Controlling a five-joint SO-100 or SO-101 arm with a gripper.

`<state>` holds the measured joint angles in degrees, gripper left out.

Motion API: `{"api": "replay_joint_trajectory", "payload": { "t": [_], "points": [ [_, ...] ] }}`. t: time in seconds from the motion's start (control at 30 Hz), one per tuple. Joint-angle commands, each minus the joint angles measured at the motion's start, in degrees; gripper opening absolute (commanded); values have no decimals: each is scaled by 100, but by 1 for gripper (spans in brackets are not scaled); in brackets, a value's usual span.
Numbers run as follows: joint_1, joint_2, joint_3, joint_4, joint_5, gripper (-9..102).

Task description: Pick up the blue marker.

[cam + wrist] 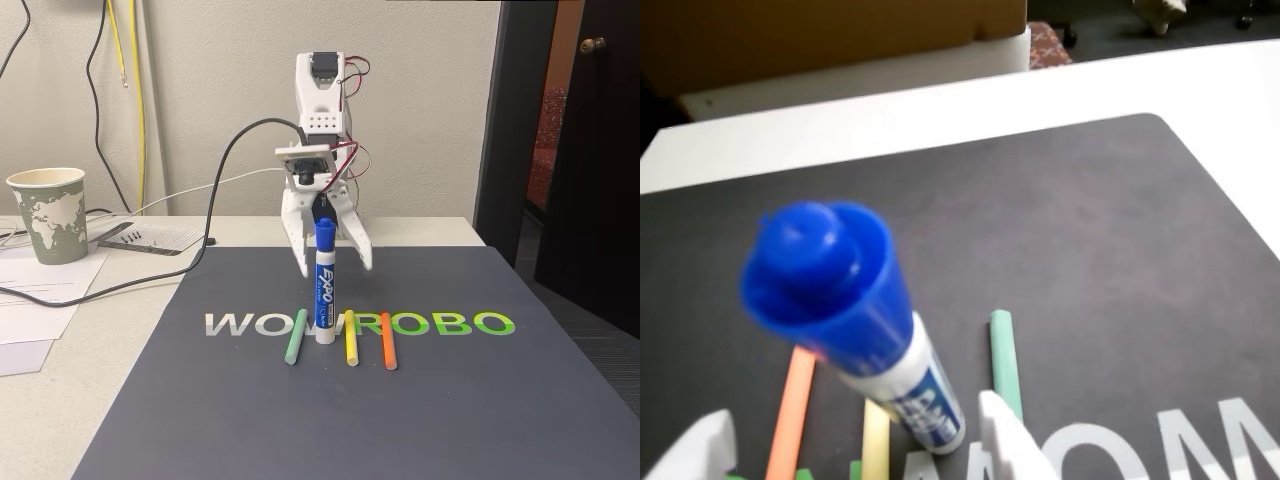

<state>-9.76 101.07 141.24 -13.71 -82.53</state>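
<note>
Work surface: a light tabletop [60,400] partly covered by a dark grey mat [400,420] printed with "WOWROBO".
On the mat, in the fixed view, the blue marker [324,290] stands upright on its base between a green stick [294,338] to its left and a yellow stick [351,338] and an orange stick [388,342] to its right. Left of the mat, loose papers [40,290], a black cable [120,285], a printed card [150,237] and a paper cup [48,214] rest on the bare tabletop.
</note>
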Motion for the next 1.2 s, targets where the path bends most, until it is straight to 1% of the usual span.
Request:
{"api": "replay_joint_trajectory", "payload": {
  "t": [0.0,0.27,0.93,1.17],
  "points": [
    [53,-62,-343,-97,62,32],
    [53,-396,-510,-308,62,32],
    [62,-738,-703,-475,70,32],
    [70,-729,-668,-475,70,25]
  ]
}}
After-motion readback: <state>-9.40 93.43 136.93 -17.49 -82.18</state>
